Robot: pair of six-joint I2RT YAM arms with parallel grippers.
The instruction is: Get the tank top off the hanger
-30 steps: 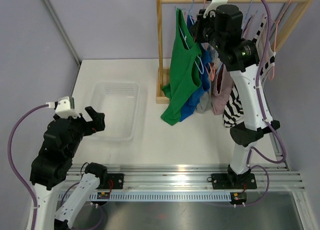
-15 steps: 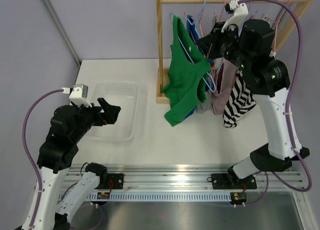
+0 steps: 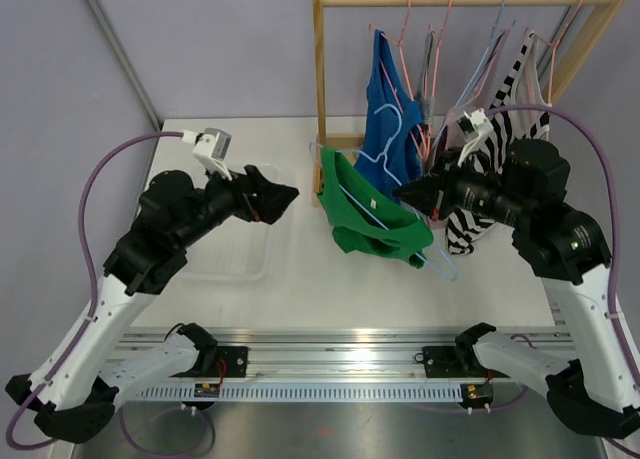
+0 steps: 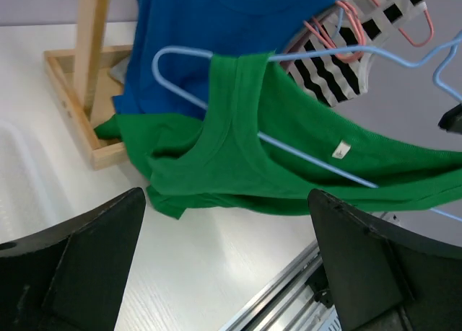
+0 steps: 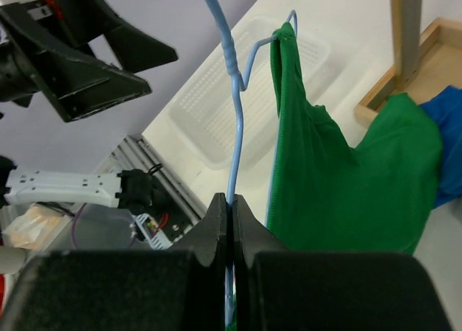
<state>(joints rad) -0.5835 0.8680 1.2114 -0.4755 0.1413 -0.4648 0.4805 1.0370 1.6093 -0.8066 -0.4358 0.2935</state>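
Over the table, just in front of the rack [image 3: 320, 79], your right gripper [image 5: 229, 205] is pinched shut on the hanger [image 5: 232, 129] wire. The green top [image 3: 375, 224] is still draped on it. A second ago that hanger was up at the rail among the other clothes. Now it's off the rail, down low and tipped nearly flat, with the top sagging toward the table, near the blue shirt [image 3: 385, 119].

Your left gripper [image 3: 280, 194] has moved too. It was back at the near side of the bin [image 3: 240, 276]; now it reaches across it toward the top, fingers spread wide, holding nothing. It's near the top's left edge, not touching.

My read: the unhooking is done and stripping the top off hasn't started. The wrist view shows a strap looped over the hanger's end, so the top is fully on. Likely next step is for the left gripper to close on the fabric near that strap and pull it off while the right holds firm. The risk is that the strap snags on the hanger tip.
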